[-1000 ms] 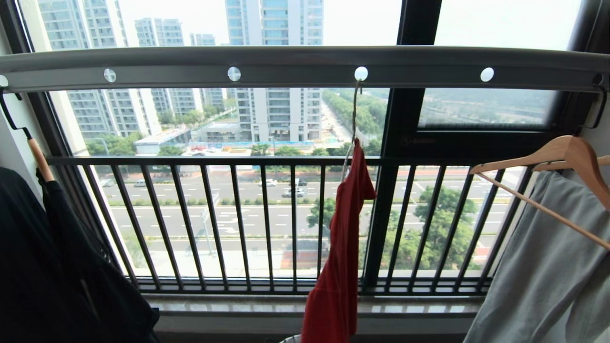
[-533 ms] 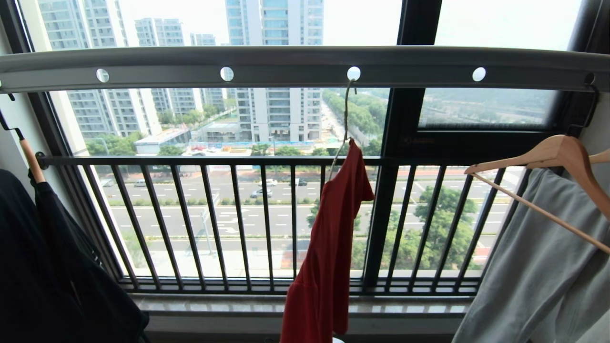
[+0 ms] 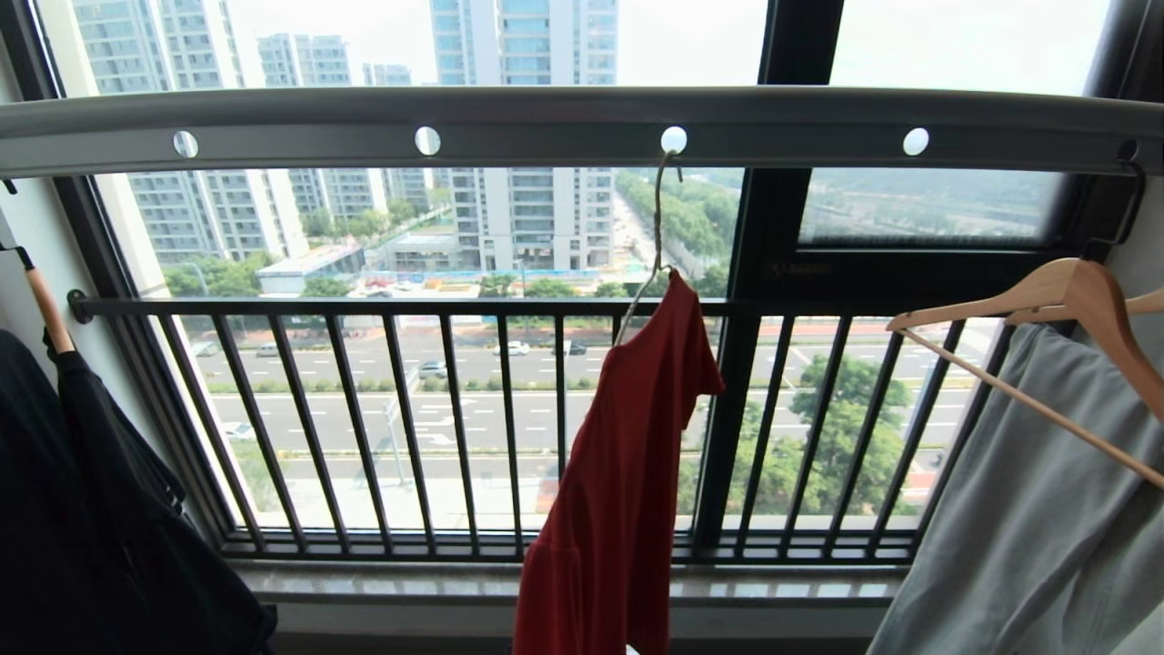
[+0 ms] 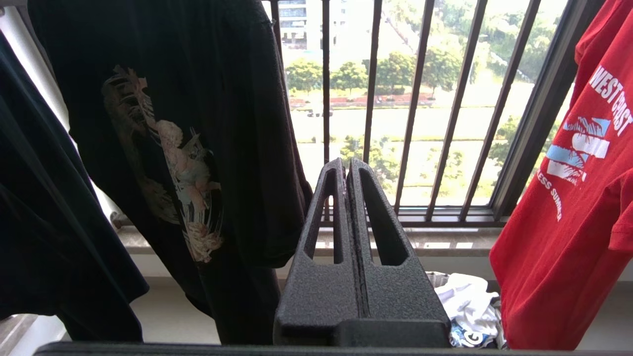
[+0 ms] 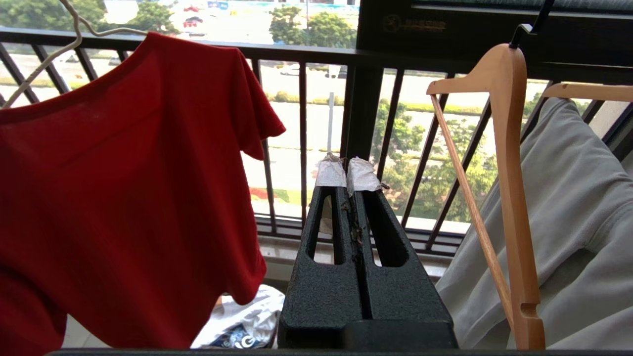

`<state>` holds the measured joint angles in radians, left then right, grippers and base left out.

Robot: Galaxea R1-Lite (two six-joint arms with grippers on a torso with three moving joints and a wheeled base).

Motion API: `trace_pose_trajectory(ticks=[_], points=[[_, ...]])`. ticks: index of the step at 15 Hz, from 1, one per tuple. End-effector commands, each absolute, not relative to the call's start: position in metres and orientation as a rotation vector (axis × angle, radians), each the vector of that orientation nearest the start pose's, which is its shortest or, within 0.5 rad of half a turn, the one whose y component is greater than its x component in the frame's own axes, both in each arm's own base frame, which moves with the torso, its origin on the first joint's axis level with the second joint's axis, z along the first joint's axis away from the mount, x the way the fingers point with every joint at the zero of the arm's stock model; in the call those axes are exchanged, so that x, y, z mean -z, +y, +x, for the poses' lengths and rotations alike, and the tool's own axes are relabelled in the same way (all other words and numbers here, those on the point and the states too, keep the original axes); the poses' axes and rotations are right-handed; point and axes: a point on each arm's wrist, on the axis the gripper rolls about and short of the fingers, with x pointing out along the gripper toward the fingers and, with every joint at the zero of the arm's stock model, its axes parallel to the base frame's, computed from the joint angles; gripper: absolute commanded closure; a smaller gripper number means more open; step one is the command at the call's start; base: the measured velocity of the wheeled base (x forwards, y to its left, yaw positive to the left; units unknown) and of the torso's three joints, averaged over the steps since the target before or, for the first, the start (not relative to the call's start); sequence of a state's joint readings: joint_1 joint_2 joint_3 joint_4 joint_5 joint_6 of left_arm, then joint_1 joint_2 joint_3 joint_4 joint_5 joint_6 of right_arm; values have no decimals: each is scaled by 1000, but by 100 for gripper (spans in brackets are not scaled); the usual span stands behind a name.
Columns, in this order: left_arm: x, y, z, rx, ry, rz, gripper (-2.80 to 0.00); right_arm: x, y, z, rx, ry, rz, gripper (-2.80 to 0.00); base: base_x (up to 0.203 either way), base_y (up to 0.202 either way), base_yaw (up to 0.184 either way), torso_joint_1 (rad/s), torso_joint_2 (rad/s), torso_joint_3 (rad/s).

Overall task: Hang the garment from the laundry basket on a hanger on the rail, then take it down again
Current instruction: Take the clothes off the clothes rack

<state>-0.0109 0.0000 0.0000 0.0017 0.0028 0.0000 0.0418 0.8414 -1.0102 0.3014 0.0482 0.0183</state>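
The red garment point(image 3: 618, 473) hangs on the thin cream wire hanger point(image 3: 657, 227), whose hook sits in a round hole of the grey rail point(image 3: 564, 127). In the left wrist view the garment point(image 4: 564, 207) shows its white "WEST COAST" lettering. The right wrist view has the garment point(image 5: 123, 188) and the hanger point(image 5: 44, 64) close beside it. My left gripper point(image 4: 345, 165) is shut and empty, between the black T-shirt and the red one. My right gripper point(image 5: 345, 173), with taped fingertips, is shut and empty, between the garment and a wooden hanger. A bit of the laundry basket point(image 4: 437, 278) rim shows below.
A black printed T-shirt point(image 4: 188, 148) hangs at the left. At the right a pale grey-blue garment point(image 3: 1046, 528) hangs on wooden hangers point(image 3: 1064, 300). The black barred balcony railing point(image 3: 509, 418) runs behind everything. White clothes point(image 4: 467, 301) lie in the basket.
The red garment has swung on its hanger, turning more of its face towards me, its lower part drifting left. The rail and the clothes on it have shifted slightly left.
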Motion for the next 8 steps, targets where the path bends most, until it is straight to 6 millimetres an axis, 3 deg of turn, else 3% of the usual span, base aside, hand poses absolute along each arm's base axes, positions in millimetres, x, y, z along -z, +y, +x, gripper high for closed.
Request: trace_pose_trajectory(ticks=[1, 8], points=[[-75, 0, -23, 8, 3, 0, 0, -326, 12, 96, -165, 182, 17, 0, 0, 0, 0, 0, 0, 0], [-75, 0, -23, 8, 3, 0, 0, -355, 64, 136, -409, 322, 221, 0, 0, 0, 0, 0, 0, 0]])
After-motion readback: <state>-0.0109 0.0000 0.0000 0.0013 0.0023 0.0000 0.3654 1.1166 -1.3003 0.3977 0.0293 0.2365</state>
